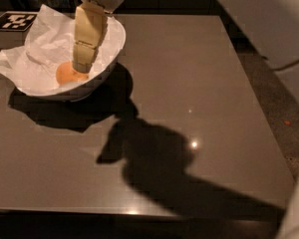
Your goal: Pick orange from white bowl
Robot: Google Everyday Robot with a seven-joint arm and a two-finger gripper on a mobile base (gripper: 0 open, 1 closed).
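The orange (68, 76) lies inside the white bowl (105, 72) at the table's far left, on crumpled white paper (37, 59) that sticks out past the rim. My gripper (81, 67) hovers above the bowl, cream-coloured, its tip in front of the orange's upper right side and covering part of it. The arm's round white head shows at the top edge.
The bowl stands on a grey-brown table (189, 83). A black-and-white marker tag (14, 21) lies at the far left corner. The arm's dark shadow falls across the table's middle and front. Floor shows beyond the right edge.
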